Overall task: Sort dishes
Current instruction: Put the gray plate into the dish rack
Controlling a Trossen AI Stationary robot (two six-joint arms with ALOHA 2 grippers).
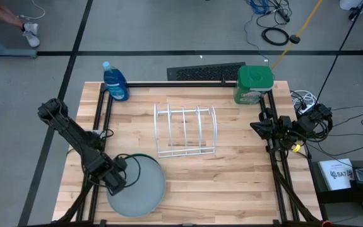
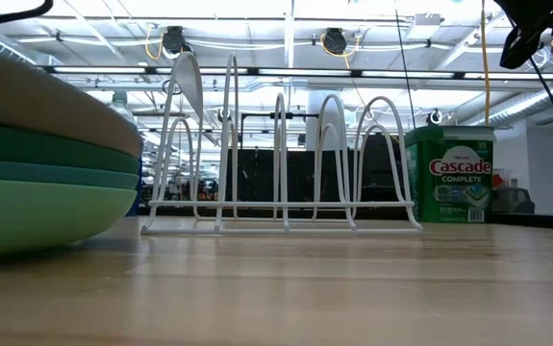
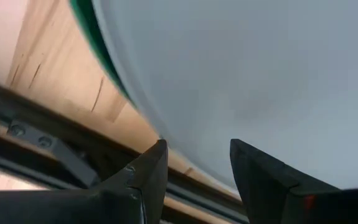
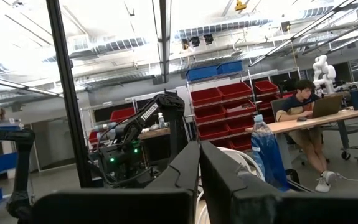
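Wood table [image 1: 232, 183]: pale butcher-block top, everything sits on it.
Plate stack [image 2: 26, 183]: four plates piled at the near left corner, right in front of the left fingers. Grey plate [image 1: 137, 184] on top, then dark green plate [image 2: 55, 144], teal plate [image 2: 45, 175], light green plate [image 2: 36, 213] at the bottom.
White wire rack [image 1: 185, 131]: mid-table, well away from both sets of fingers, slots all bare.
Cascade tub [image 1: 254, 84]: green, far right corner.
Soap bottle [image 1: 115, 82]: blue, far left corner.
Left gripper [image 3: 197, 165]: fingers a narrow gap apart, sitting right at the grey plate's rim, holding nothing, can't tell if they touch it.
Right gripper [image 4: 198, 163]: parked up high at the right edge, fingers pretty much closed, nothing between them.
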